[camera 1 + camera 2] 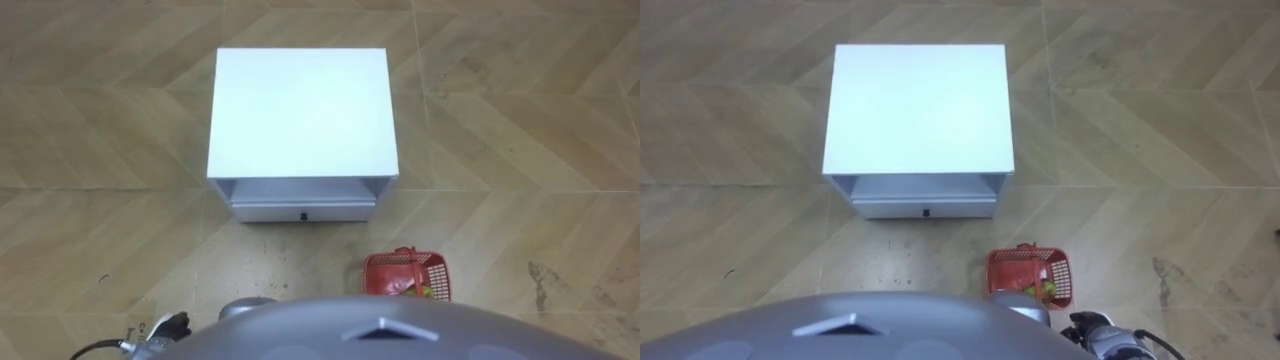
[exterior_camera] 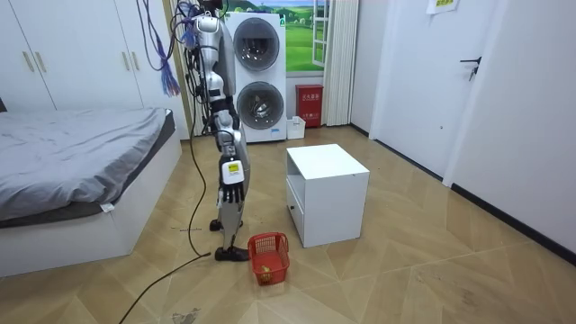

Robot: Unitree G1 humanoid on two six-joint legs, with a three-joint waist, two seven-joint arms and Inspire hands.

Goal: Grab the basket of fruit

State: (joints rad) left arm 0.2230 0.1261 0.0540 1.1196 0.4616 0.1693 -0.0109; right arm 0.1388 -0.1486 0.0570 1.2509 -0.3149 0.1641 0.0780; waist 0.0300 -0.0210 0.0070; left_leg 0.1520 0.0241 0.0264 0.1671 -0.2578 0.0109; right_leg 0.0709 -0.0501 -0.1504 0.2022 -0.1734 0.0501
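The red plastic fruit basket stands on the wooden floor just ahead of me on my right, with green and yellow fruit inside and its handle up. In the room view I stand upright beside the basket, facing a white bedside cabinet. My right hand hangs at my side well above the basket, fingers relaxed and holding nothing; its edge shows at the bottom of the right eye view. My left hand shows low at the left, its fingers unclear.
The white cabinet stands straight ahead with its drawer facing me. A bed lies behind me, and stacked washing machines stand by the far wall. Open floor lies right of the basket.
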